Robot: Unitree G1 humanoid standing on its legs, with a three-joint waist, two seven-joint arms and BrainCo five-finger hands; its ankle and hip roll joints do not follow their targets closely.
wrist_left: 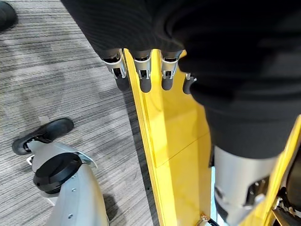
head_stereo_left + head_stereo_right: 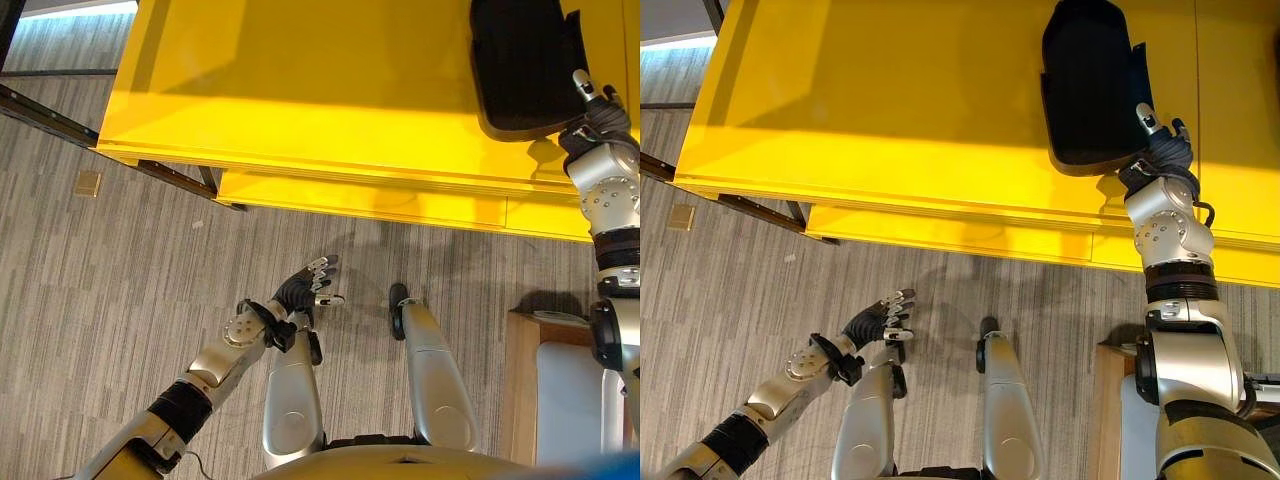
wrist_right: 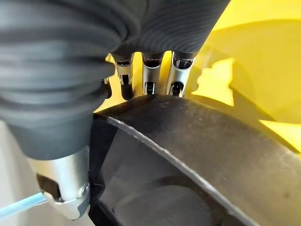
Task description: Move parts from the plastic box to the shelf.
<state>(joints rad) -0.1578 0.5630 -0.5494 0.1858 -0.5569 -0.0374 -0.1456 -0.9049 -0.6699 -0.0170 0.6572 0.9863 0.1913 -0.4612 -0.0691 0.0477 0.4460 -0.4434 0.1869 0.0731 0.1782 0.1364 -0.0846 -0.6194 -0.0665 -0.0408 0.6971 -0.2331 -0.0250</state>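
Fingers of your right hand reach along the outside of a black part's right side, with the thumb over its rim, and the right wrist view shows their dark tips dropping behind that curved rim; you cannot tell from these views whether they are clamped on it or just resting there. That black part lies on the yellow shelf, at its right end, close to the front edge, with the right hand at its nearer right corner. It is a dark, tray-like piece with a raised rim and a recessed inside.

Your left hand hangs low over the grey striped carpet, well apart from the shelf, its fingers straight and a little spread, holding nothing. In the left wrist view those fingers point along the yellow shelf's front edge.

At the lower right of the left eye view you see a wooden-edged surface with a pale object on it, beside your right arm.
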